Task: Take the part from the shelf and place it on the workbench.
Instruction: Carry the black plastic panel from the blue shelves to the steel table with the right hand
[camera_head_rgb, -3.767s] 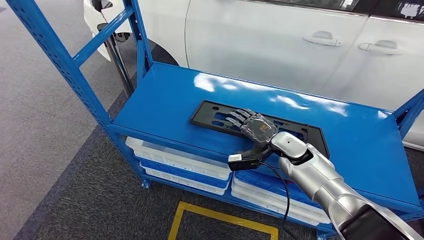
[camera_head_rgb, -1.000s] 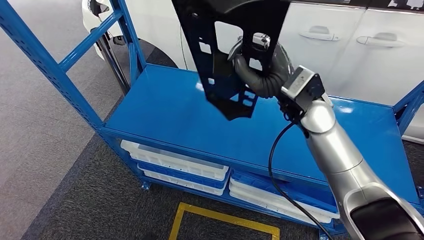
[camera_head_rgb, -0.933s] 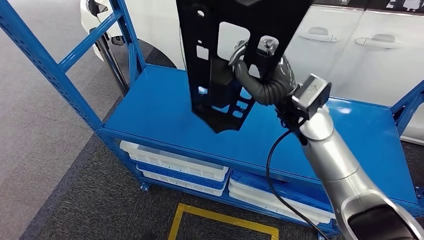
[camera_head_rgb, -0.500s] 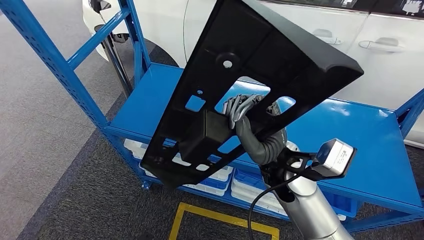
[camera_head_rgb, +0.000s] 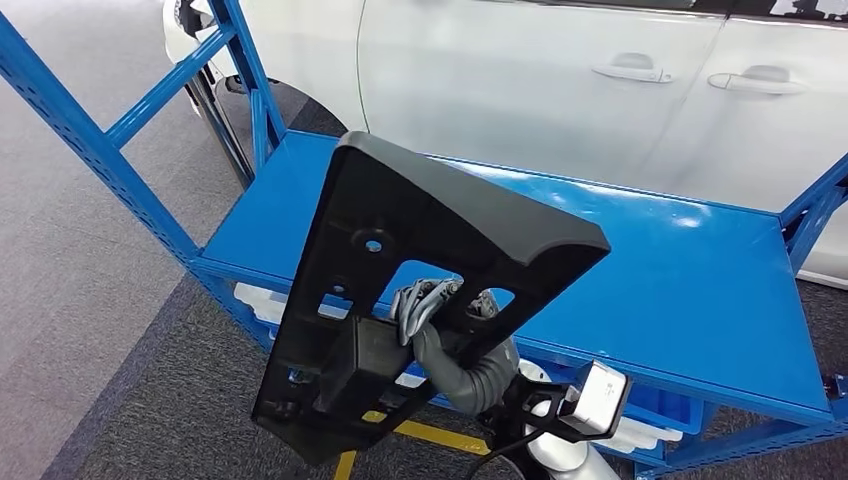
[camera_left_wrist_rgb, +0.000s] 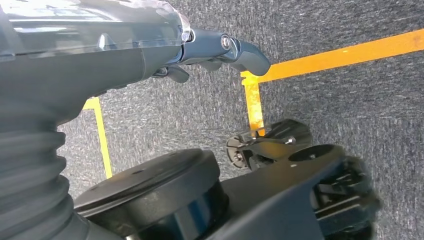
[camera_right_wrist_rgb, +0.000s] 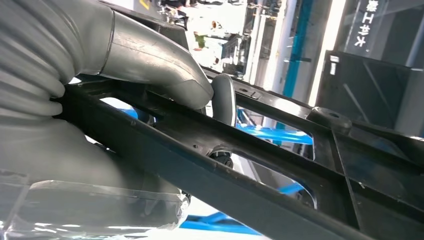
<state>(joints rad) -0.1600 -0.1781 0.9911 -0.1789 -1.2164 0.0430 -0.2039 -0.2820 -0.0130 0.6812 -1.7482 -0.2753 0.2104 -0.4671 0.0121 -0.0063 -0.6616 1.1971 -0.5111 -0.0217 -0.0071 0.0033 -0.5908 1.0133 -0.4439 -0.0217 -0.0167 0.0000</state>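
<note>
The right hand (camera_head_rgb: 440, 320) is clamped on the black part (camera_head_rgb: 400, 290), fingers hooked through one of its cut-out openings and the thumb pressing a bar from the other side. The part hangs tilted in the air, near the camera and clear of the blue shelf (camera_head_rgb: 690, 290), whose top lies bare behind it, with a white car (camera_head_rgb: 520, 80) beyond. The left hand (camera_left_wrist_rgb: 220, 50) hangs over grey carpet; its fingers look loosely apart with nothing in them, though the view is poor. Judging by this, the pick is done and the carry is in hand. Next, the robot likely needs to turn toward the workbench, keeping the long part clear of the shelf posts.
</note>
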